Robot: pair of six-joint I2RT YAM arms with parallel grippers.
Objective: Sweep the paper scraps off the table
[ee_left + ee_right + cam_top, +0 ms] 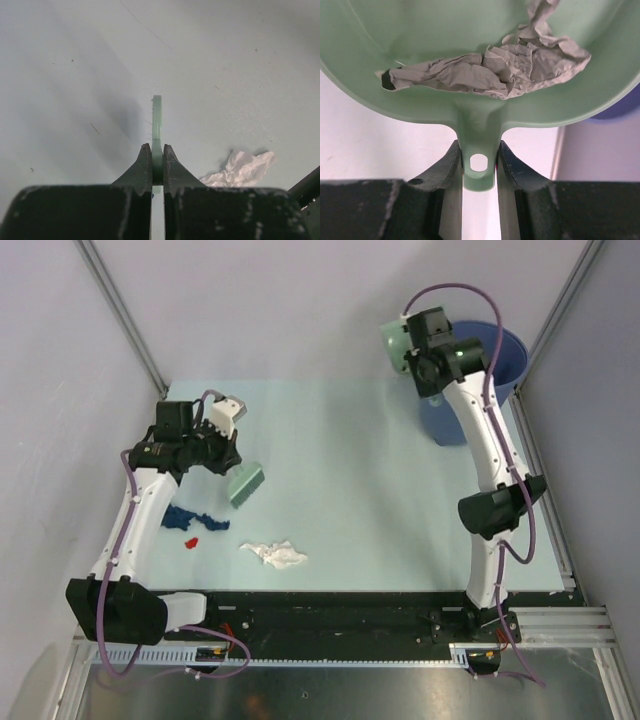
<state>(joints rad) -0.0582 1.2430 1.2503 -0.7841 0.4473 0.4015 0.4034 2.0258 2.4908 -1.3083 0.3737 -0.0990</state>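
At the left of the flat, pale mint-green table (350,440), the left gripper (157,152) is clamped tight on the thin handle of a pale green plastic hand brush (246,484). The brush head hangs low over the tabletop, and whether it touches cannot be told. On the table, nearer the arm bases, lies a crumpled dark blue paper wad (196,518), with a tiny red paper scrap (192,540) just beside it. Further right lies a crumpled white paper wad (273,554). At the far right, the right gripper (479,150) pinches the handle of a pale green plastic dustpan (420,30), raised beside the rim of a round blue plastic bucket (495,355). Crumpled grey paper (485,72) lies inside the pan
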